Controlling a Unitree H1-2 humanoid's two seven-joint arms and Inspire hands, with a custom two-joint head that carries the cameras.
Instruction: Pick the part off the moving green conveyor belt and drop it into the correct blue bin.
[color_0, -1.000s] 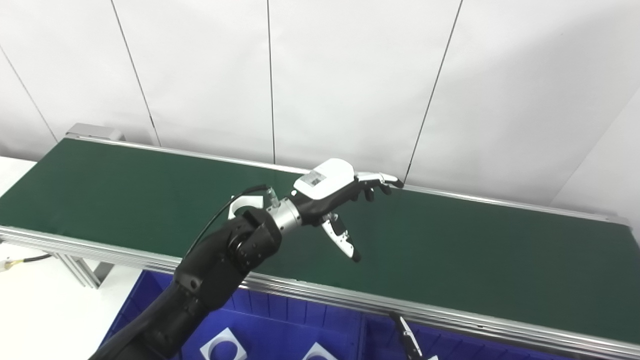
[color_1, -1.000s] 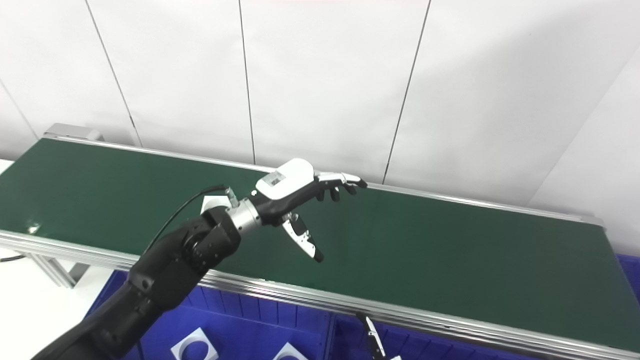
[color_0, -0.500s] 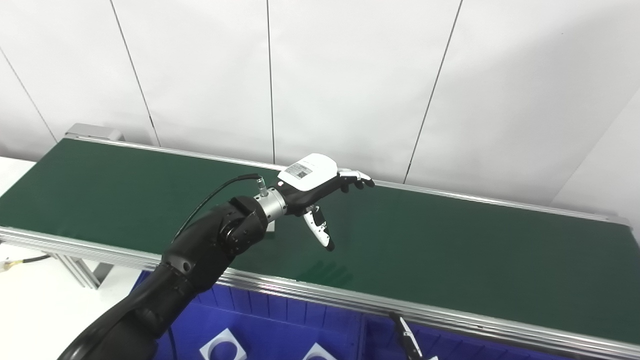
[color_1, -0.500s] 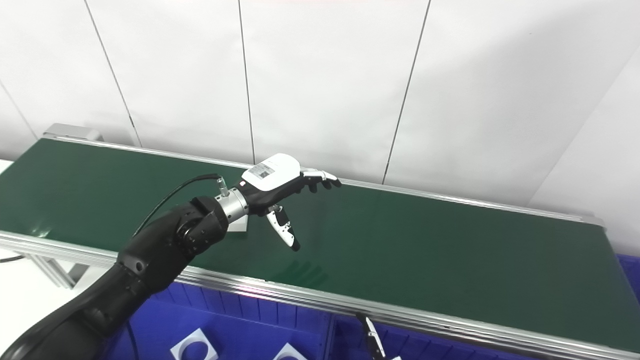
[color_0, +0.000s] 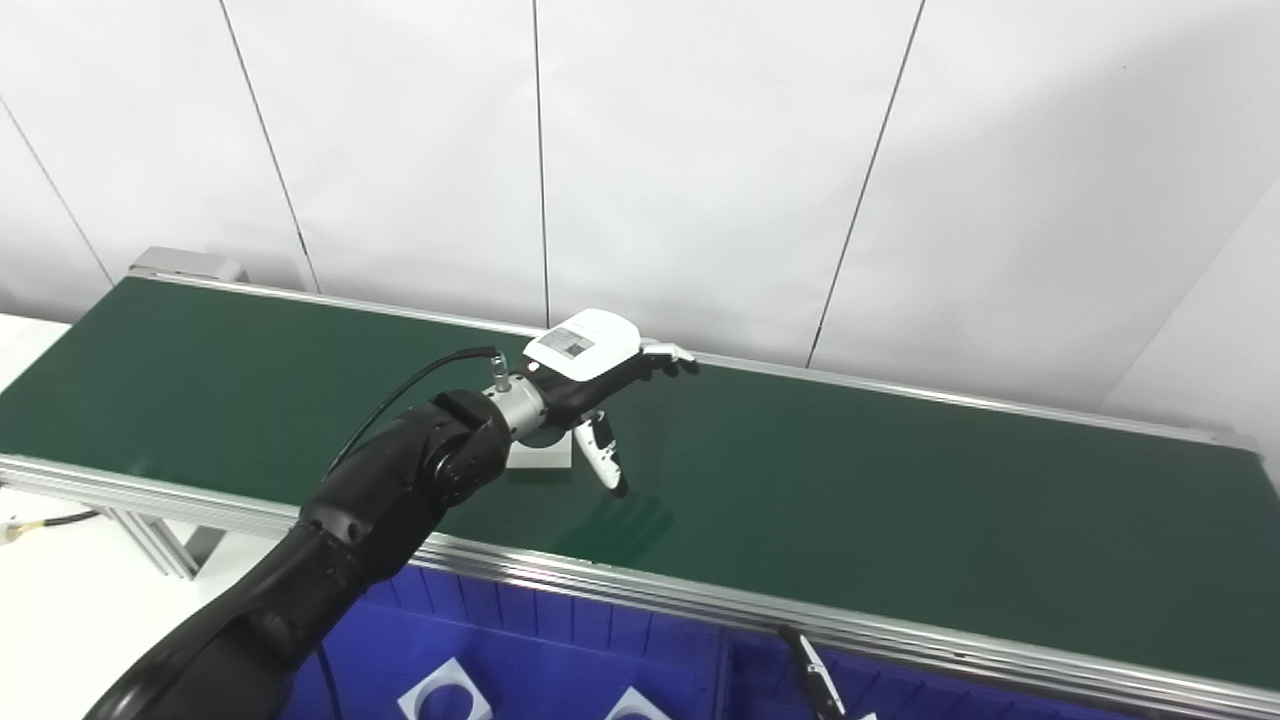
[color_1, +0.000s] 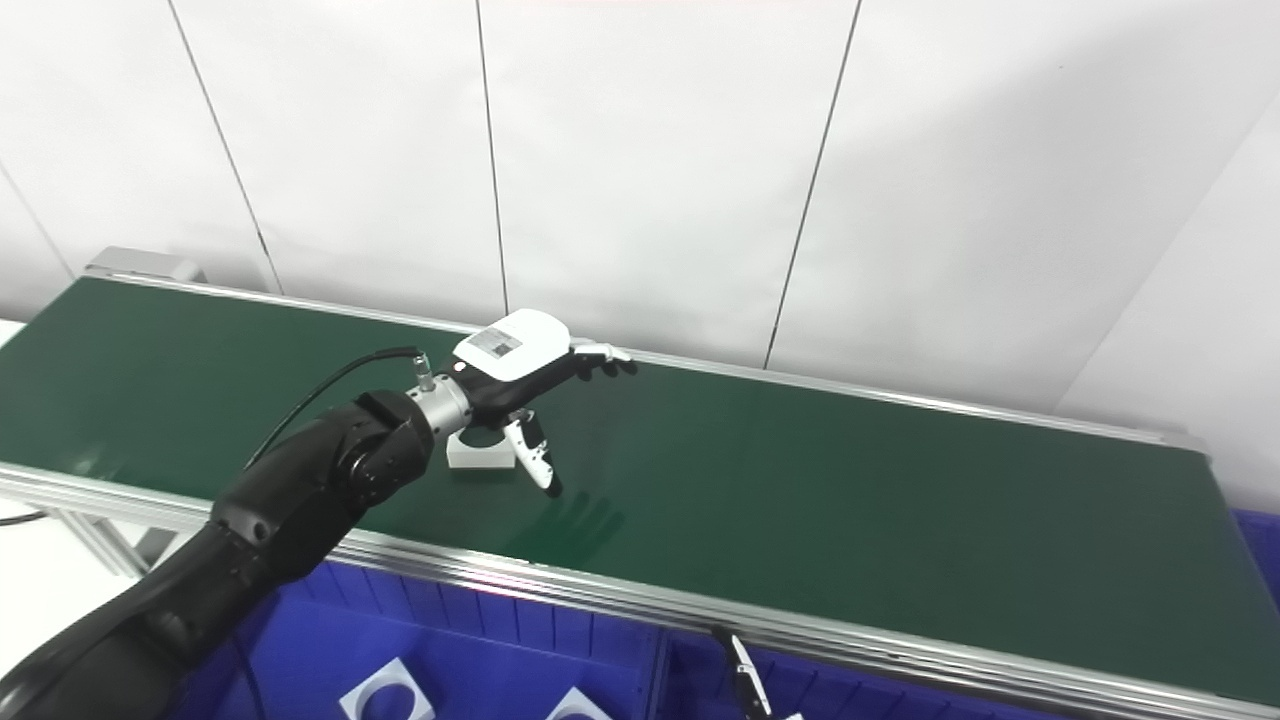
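- The part (color_1: 478, 453), a white block with a round cut-out, lies flat on the green belt (color_1: 850, 500), toward the near edge and partly hidden behind the wrist.
- The left hand (color_1: 520, 372) hovers just over it, fingers spread and holding nothing (thumb pointing down beside the part, its tip close to the belt).
- The blue bin (color_0: 560, 650) sits below the belt's near rail with white pieces (color_0: 447, 692) in it.
- Of the right hand (color_0: 815, 688), only a sliver shows at the bottom edge; I cannot tell its state.

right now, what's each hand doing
Left hand: open, holding nothing, over the white part on the belt.
Right hand: only a sliver visible, cannot tell.
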